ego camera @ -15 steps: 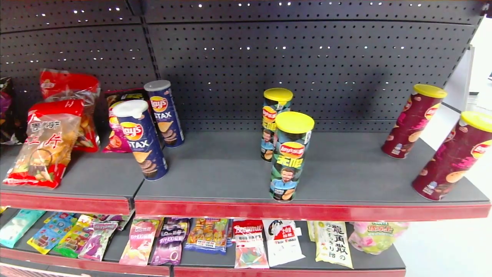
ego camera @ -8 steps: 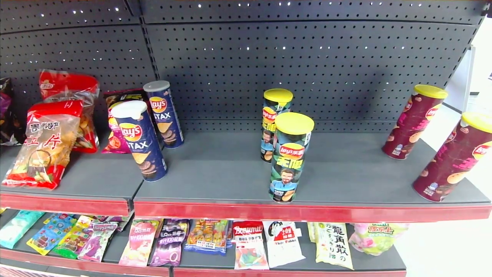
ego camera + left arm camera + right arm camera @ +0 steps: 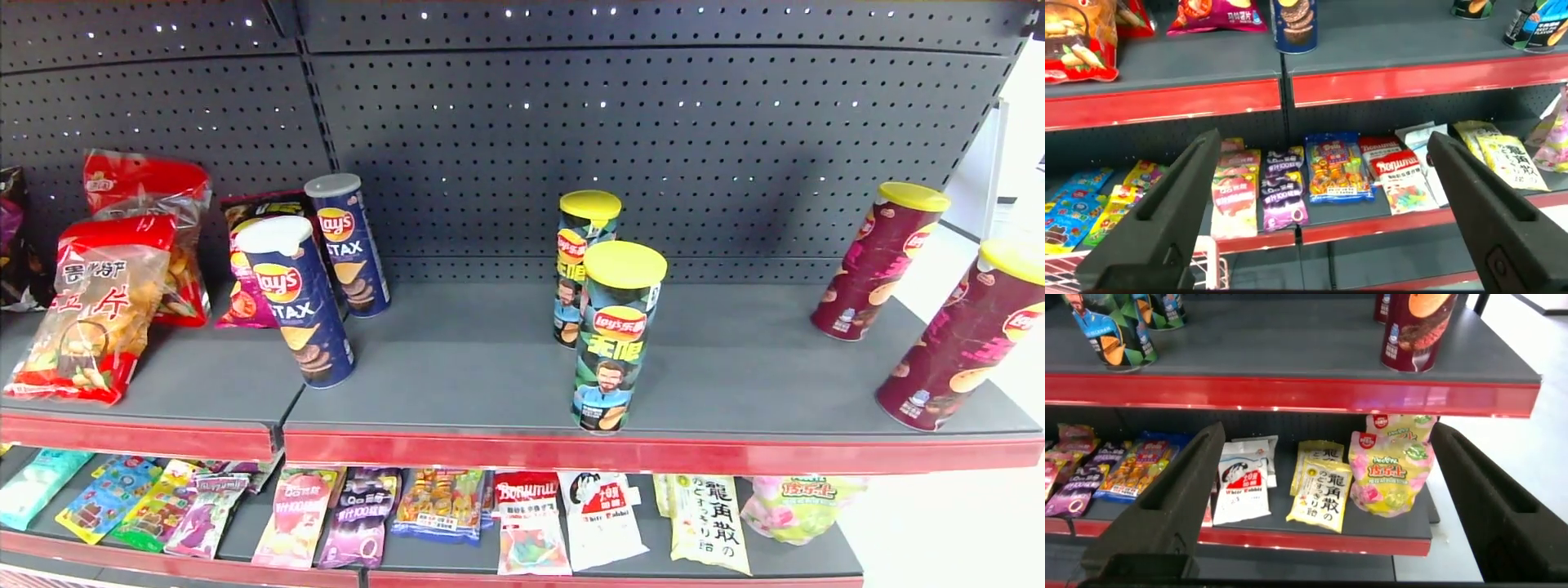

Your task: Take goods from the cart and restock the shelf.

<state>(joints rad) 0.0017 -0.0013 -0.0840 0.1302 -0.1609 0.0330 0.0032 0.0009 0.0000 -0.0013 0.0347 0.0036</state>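
left gripper [image 3: 1324, 137] and right gripper [image 3: 1328, 429] gaped empty toward the shelf [image 3: 653, 451]; at the head view's centre, 2 yellow-lidded chip cans [image 3: 617, 335] stood upright in file, likely leaving restocking room.

A shop aisle, stocked with snacks.
Dark grey metal shelves with red front edges [image 3: 457, 359] are standing against a black perforated back panel [image 3: 653, 147], carrying tall yellow-lidded crisp tubes [image 3: 614, 343], red plastic snack bags [image 3: 90, 318] and colourful sweet packets [image 3: 531, 523].
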